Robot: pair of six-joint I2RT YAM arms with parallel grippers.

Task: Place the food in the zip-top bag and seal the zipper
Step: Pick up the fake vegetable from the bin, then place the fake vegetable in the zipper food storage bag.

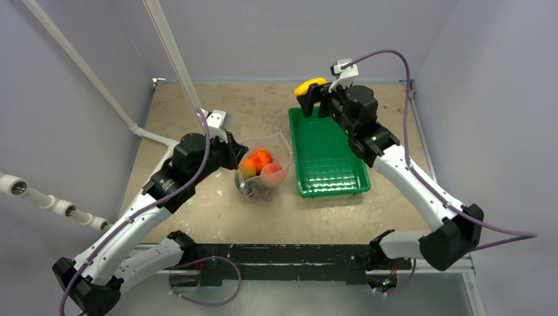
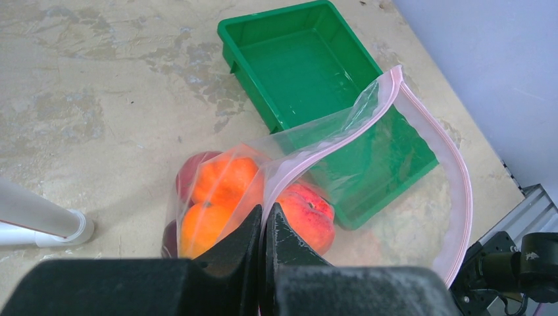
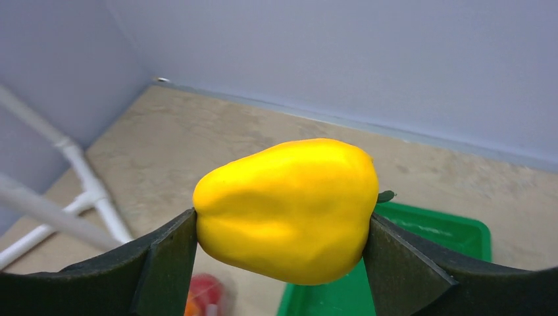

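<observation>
The clear zip-top bag (image 1: 264,170) stands open on the table left of the green tray, with two orange fruits (image 2: 224,181) and a red peach (image 2: 308,214) inside. Its pinkish zipper (image 2: 457,178) curves round the open mouth. My left gripper (image 2: 266,210) is shut on the bag's near rim strip and holds the mouth up; from above this gripper (image 1: 235,155) sits at the bag's left side. My right gripper (image 3: 281,220) is shut on a yellow toy pepper (image 3: 289,207). It holds the pepper (image 1: 310,85) in the air above the tray's far end, apart from the bag.
The green ribbed tray (image 1: 327,158) lies right of the bag with nothing in it (image 2: 289,52). White pipes (image 1: 59,207) reach in from the left, one end (image 2: 39,224) close to the bag. A slanted pole (image 1: 176,59) crosses above the left arm. Walls enclose the table.
</observation>
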